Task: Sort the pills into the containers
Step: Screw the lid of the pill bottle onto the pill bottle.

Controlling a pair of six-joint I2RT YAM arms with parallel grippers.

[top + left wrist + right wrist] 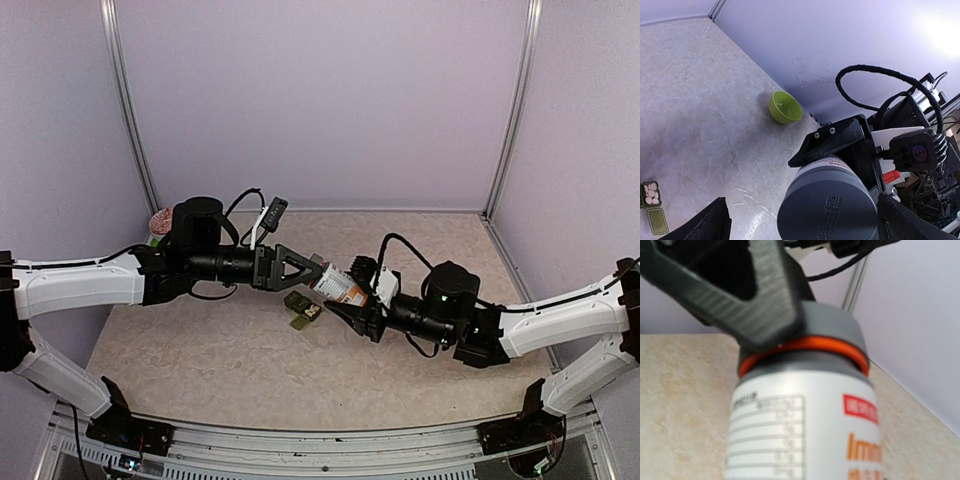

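Note:
A white pill bottle (343, 287) with an orange ring and a grey cap (827, 207) hangs tilted above the table between both arms; it fills the right wrist view (805, 425). My right gripper (352, 300) is shut on its body; one of its fingers (840, 137) lies on the bottle. My left gripper (318, 270) straddles the cap with a gap showing on one side, so it looks open. The dark green containers (303, 308) lie on the table just below the bottle. In the left wrist view (651, 205) one compartment is open and holds white pills (651, 192).
A lime-green bowl (785, 107) stands by the back wall, mostly hidden behind my left arm in the top view (153, 240). A pinkish round thing (160, 216) sits beside it. Walls close the table at the back and on both sides.

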